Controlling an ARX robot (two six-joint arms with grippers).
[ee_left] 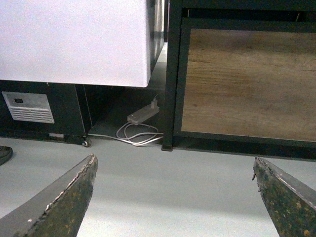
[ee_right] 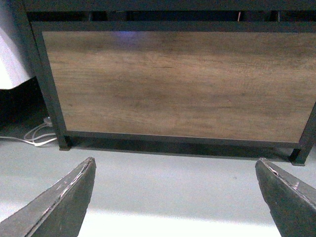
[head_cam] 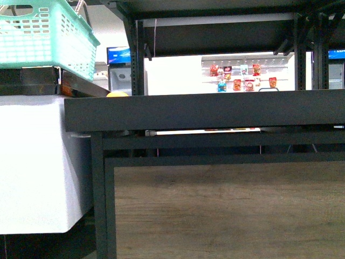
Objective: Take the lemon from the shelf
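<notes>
Low in front of the shelf, I have both arms down near the floor. The left fingers and the right fingers are spread wide and hold nothing. The front camera sits below the tray's raised rim, so what lies in the tray is hidden from me. Only a yellow-orange sliver peeks over the rim at its left end, and I cannot tell whether that is the lemon or one of the rounder fruits.

The main risk, as I judge it, is reaching blind. I could go for that sliver and close on the wrong fruit, or knock it and set it rolling along the tray. The second risk is the climb. Both wrists face the wood-grain front panel, and an arm raised too close to it could catch the underside of the rim or scrape the panel. An upper deck also hangs over the tray, so the way in looks like a narrow slot between rim and deck.

A white freezer chest crowds the left side, with a teal basket on top, just beside the shelf's black upright. A power strip and its cable lie on the floor between chest and shelf, where a low left arm could snag them.
</notes>
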